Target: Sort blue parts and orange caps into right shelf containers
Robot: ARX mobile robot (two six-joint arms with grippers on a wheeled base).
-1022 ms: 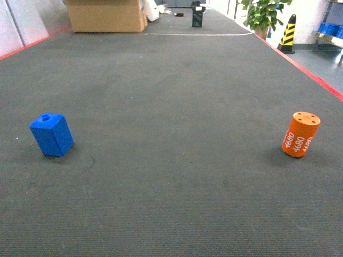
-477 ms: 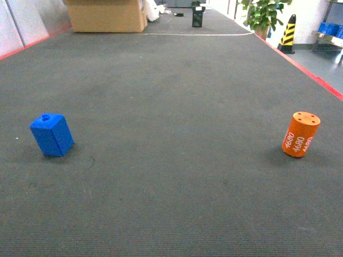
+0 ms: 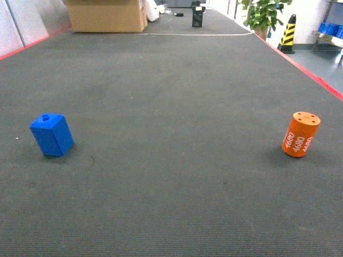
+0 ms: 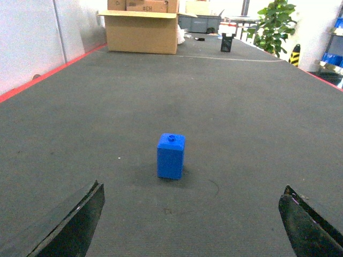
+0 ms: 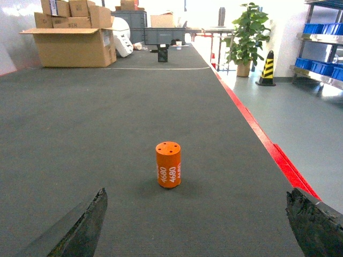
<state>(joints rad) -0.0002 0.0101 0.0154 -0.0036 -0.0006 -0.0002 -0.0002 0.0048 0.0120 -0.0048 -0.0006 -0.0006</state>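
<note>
The block (image 3: 51, 134) stands on the dark grey mat (image 3: 171, 107) near its left edge, upright, with the round hole in its top face. The cap (image 3: 300, 134) stands upright near the mat's right edge — close to the red border strip (image 3: 305, 67) — with white "4680" on its side and small holes in its flat top. Block and cap are well apart; bare mat lies between them.

Left gripper (image 4: 193, 225): jaws spread wide, holding nothing. Only the two dark fingertips (image 4: 75, 225) show at the lower corners of the left wrist view; the block (image 4: 171, 156) sits ahead of them, centred between, not touched.

Right gripper (image 5: 195, 227): jaws likewise wide and empty. The cap (image 5: 168, 164) stands ahead of the fingertips (image 5: 80, 227), centred, apart from both.

Neither gripper appears in the head view.

The bins (image 5: 323, 67) sit on a shelf (image 5: 316, 75) beyond the mat's right edge — far from both parts. At the mat's far end stand a cardboard box (image 3: 106, 15), a potted plant (image 3: 262, 15) and a yellow-and-black cone (image 3: 288, 33).
</note>
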